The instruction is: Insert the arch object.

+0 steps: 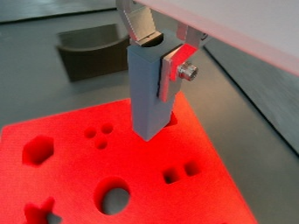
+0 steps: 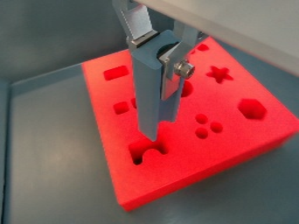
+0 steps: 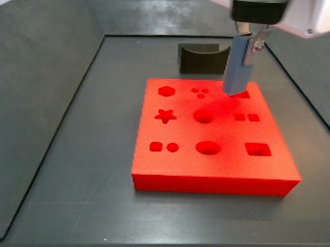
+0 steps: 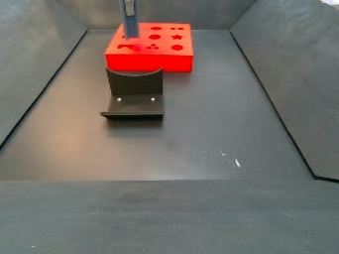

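Observation:
My gripper [image 1: 163, 52] is shut on the arch object [image 1: 149, 87], a tall grey-blue block held upright with its curved notch running down one side. It also shows in a wrist view [image 2: 155, 92] and in both side views [image 3: 240, 66] [image 4: 130, 20]. Its lower end hangs at the red foam board [image 2: 176, 179], right by an arch-shaped cutout [image 2: 149, 154]. I cannot tell whether the end touches the foam. The board shows in both side views [image 3: 206, 174] [image 4: 169, 60].
The board carries several other cutouts: a star [image 3: 165, 117], a hexagon [image 2: 251, 107], a round hole [image 3: 207, 148], a square [image 3: 258, 150]. The dark fixture [image 3: 198, 56] stands on the floor beside the board, also seen in a side view [image 4: 134, 94]. Grey walls enclose the floor.

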Robot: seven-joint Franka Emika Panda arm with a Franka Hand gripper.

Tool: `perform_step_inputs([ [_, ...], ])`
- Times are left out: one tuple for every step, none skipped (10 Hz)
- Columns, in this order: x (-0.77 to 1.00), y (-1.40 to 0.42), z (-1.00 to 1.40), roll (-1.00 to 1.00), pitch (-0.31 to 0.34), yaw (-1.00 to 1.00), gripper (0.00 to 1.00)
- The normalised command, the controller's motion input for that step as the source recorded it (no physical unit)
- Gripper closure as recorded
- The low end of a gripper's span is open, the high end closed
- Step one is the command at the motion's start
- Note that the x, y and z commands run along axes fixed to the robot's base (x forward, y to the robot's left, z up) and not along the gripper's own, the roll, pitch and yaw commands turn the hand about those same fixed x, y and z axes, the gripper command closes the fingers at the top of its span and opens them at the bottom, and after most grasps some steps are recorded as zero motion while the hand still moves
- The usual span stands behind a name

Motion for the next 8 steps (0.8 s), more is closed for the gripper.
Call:
perform_step_inputs([
  [0.20, 0.05, 0.00, 0.07, -0.017, -0.88, 1.00],
  [0.25, 0.09, 0.00, 0.24, 0.000, -0.69, 1.00],
  [0.37, 0.00, -0.08, 0.20, 0.000, -0.68, 1.00],
  [0.43, 0.00, -0.03, 0.10, 0.000, -0.63, 1.00],
  [0.16, 0.00, -0.07, 0.11, 0.031, -0.35, 1.00],
  [0.21, 0.00, -0.13, 0.08, 0.031, -0.37, 1.00],
  [0.16, 0.00, -0.09, 0.08, 0.009, -0.31, 1.00],
  [0.09, 0.03, -0.15, 0.20, 0.016, -0.28, 1.00],
])
